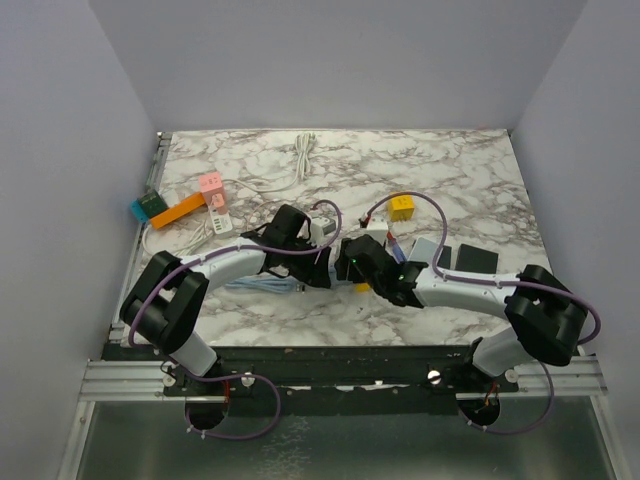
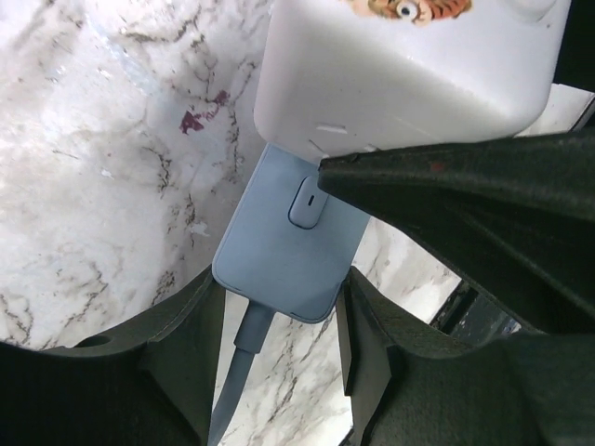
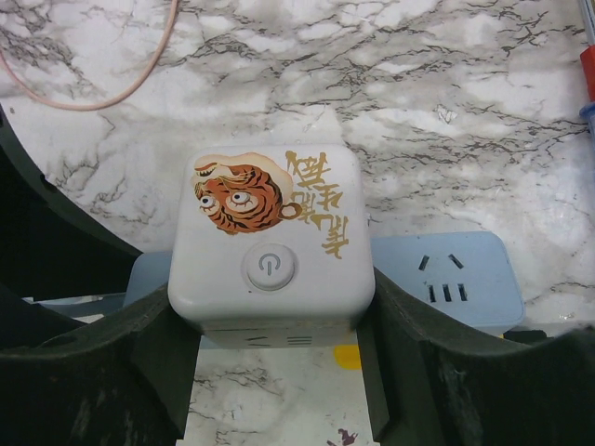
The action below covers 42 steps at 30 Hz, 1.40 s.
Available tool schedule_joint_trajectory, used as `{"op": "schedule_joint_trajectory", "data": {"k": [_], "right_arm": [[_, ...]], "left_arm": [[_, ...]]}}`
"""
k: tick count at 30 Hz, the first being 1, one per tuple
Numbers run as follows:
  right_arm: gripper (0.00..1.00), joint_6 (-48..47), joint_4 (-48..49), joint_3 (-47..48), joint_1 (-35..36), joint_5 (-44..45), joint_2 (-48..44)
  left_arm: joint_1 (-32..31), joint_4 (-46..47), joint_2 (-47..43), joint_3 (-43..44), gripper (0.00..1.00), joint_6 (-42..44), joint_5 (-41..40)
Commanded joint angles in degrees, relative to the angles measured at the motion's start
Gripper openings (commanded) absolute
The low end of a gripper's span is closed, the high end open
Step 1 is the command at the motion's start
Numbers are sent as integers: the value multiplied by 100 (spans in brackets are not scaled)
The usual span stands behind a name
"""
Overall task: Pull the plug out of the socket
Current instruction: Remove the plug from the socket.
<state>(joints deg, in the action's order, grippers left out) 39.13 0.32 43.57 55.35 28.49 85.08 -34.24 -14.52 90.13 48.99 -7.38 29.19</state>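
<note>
A white marble table veined in grey fills the floor of a booth with plain pale lilac walls, and a metal rail along its near edge carries both arm bases. Toward the back lies a bundled white cable. At the left sit a pink cube and an orange block, and right of centre a yellow cube and a flat black pad. From above, the two arms meet mid-table and cover most of what they hold. The right wrist view shows it plainly: a white cube plug, with a tiger picture and a round power button on top, is seated on a pale blue power strip with a free socket to its right. The right gripper is clamped on the plug's two sides. Only the left wrist view shows the strip's cord end and its oval switch. There the left gripper pinches the strip just below the plug, while a dark finger of the right gripper crosses the view and hides the far part of the table.
</note>
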Motion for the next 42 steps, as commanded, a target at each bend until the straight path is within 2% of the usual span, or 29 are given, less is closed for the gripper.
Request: {"op": "schedule_joint_trajectory", "data": {"k": [1, 14, 19, 28, 35, 39, 42], "right_arm": [[0, 390, -265, -110, -430, -307, -146], [0, 6, -153, -22, -409, -318, -281], [0, -66, -180, 77, 72, -38, -189], [0, -378, -476, 434, 1286, 1212, 225], [0, -828, -257, 511, 1504, 1423, 308], [0, -539, -435, 565, 1494, 1539, 272], [0, -32, -710, 604, 1281, 1266, 114]], "left_arm": [[140, -152, 67, -34, 0, -81, -653], [145, -155, 79, -13, 0, -80, -660], [163, -148, 107, 5, 0, -104, -625], [229, -125, 108, -4, 0, -143, -562], [251, -112, 87, -13, 0, -164, -537], [268, -109, 75, -28, 0, -163, -542], [264, -112, 70, -45, 0, -160, -628]]}}
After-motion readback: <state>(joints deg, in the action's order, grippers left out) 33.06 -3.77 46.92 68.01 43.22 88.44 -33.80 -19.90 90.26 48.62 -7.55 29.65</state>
